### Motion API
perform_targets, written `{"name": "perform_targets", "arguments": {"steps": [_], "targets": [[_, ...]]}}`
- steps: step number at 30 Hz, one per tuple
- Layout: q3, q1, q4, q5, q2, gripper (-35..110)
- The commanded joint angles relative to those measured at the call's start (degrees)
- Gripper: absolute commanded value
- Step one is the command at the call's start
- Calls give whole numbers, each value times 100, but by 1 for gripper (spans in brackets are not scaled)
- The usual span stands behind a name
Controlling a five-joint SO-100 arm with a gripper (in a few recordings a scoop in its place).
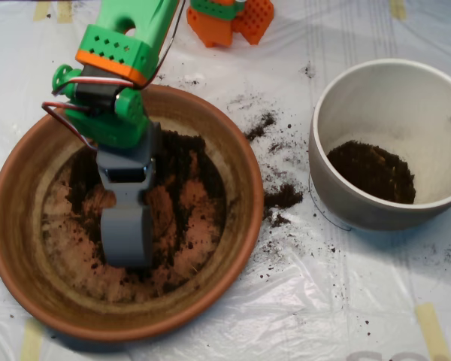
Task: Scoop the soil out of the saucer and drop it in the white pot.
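The terracotta saucer [30, 248] fills the left half of the overhead view. Dark crumbly soil [188, 173] lies scattered thinly over its floor, thicker toward the back right. My grey scoop [125, 237] reaches down into the saucer's middle from the green and orange arm [124, 45], its tip low over the soil; its two halves are wide open. The white pot [361, 98] stands at the right, apart from the saucer, with a mound of soil [372, 169] on its bottom.
Spilled soil [282, 197] dots the clear plastic sheet [346, 301] between saucer and pot. An orange part of the arm's base [229, 19] sits at the top edge. Yellow tape strips [432, 327] mark the sheet.
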Motion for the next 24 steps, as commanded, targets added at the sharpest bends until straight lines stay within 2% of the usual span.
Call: {"name": "perform_targets", "arguments": {"steps": [1,8,20,24], "targets": [[-422,9,229,211,-220,64],[-967,-44,791,606,-475,63],[-1055,193,976,369,-668,58],[-1169,290,1020,308,-677,50]]}}
